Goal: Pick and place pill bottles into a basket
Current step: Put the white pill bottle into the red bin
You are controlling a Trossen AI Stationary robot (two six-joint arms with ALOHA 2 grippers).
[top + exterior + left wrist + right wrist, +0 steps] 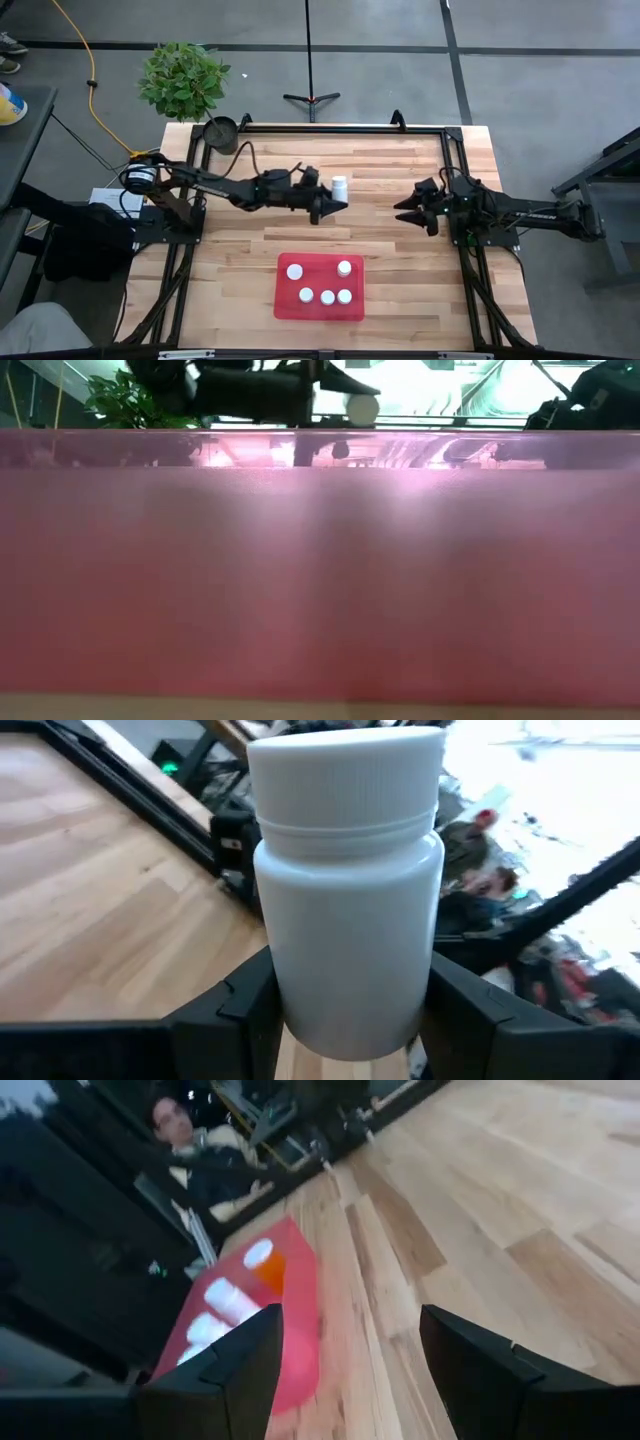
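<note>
A white pill bottle (345, 900) with a ribbed white cap sits between the fingers of my left gripper (333, 202), above the middle of the table and on the far side of the basket. The basket (284, 302), a red translucent tray near the front edge, holds several white-capped bottles (326, 296); one amber bottle (266, 1266) shows in the right wrist view. The basket's wall (320, 560) fills the low view. My right gripper (410, 210) stands open at the table's right, with nothing between its fingers (240, 1370). My left gripper pinches the white bottle by the lower part of its body (300, 1005), one finger (235, 1015) on each side. The fingers come level from the table's left. The bottle is lifted clear of the table, its cap (340, 182) leaning toward the far edge.
A black frame rail (445, 180) runs around the work area. A small dark round pot (220, 131) and a potted plant (183, 78) stand at the far left corner. A person (190, 1130) shows beyond the table. Bare wood lies between the basket and both grippers.
</note>
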